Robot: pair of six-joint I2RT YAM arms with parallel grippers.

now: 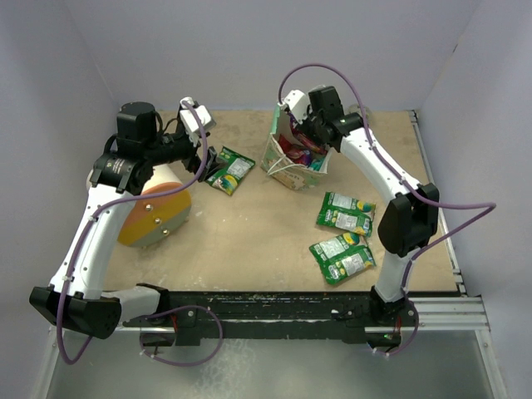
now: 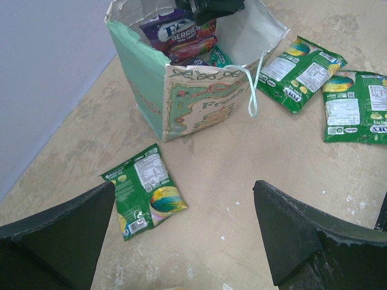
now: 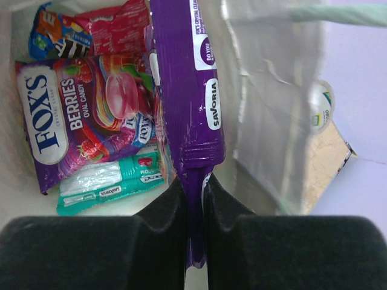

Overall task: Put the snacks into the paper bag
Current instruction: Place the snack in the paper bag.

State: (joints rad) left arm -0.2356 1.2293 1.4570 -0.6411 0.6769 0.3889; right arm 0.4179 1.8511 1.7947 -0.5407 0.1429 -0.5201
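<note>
The paper bag [image 1: 293, 162] stands open at the back middle; it also shows in the left wrist view [image 2: 193, 103]. My right gripper [image 1: 304, 137] reaches into its mouth and is shut [image 3: 193, 187] on the end of a purple packet [image 3: 187, 90] hanging inside the bag. A purple FOXS packet [image 3: 72, 121], a teal packet [image 3: 109, 181] and a red packet [image 3: 115, 27] lie in the bag. My left gripper [image 1: 204, 150] is open and empty [image 2: 184, 187] above the table beside a green packet [image 2: 144, 190] [image 1: 231, 170]. More green packets [image 1: 345, 212] [image 1: 342, 258] lie at the right.
A big cream cone-shaped object with an orange end [image 1: 158, 212] lies under the left arm. Pale walls close the back and both sides. The green packets right of the bag also show in the left wrist view [image 2: 300, 72] [image 2: 355, 106].
</note>
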